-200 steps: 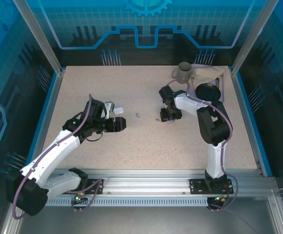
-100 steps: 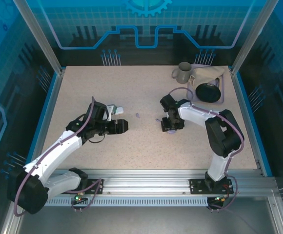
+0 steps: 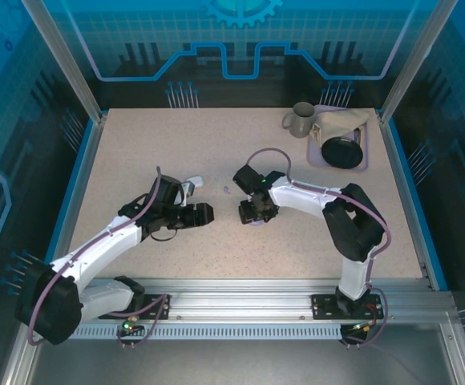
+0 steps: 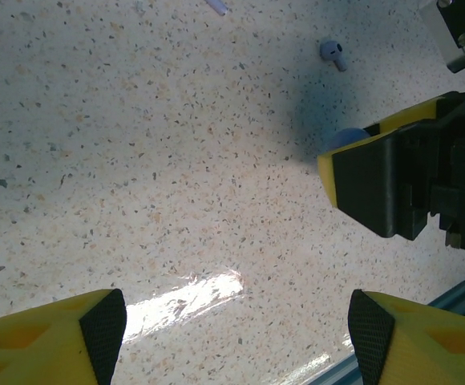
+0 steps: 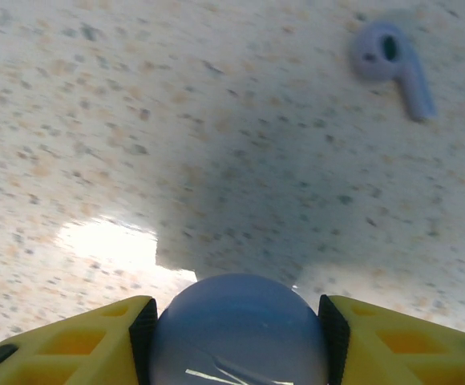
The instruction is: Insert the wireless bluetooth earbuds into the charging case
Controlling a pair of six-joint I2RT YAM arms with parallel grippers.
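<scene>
Right gripper (image 5: 239, 321): clamped on a round lavender piece (image 5: 239, 330), which sits low over the table (image 3: 136, 144). I take the piece for the charging case, or part of it.
Left gripper (image 4: 236, 329): fingers (image 4: 96, 329) wide apart with nothing between them, hovering low over bare table.
Lavender earbud (image 5: 389, 60): lies loose on the table, touching nothing.
Bearing: the earbud is ahead and right of the right fingertips in the right wrist view. From above it lies just beyond the gap between the two grippers.
Long axis: bulb away from the fingers, stem slanting back and to the right.
Nearer arm: roughly even. The left is the free one, so the pick looks like its job.
Risk: the bud is tiny and may skid away from closing pads.
</scene>
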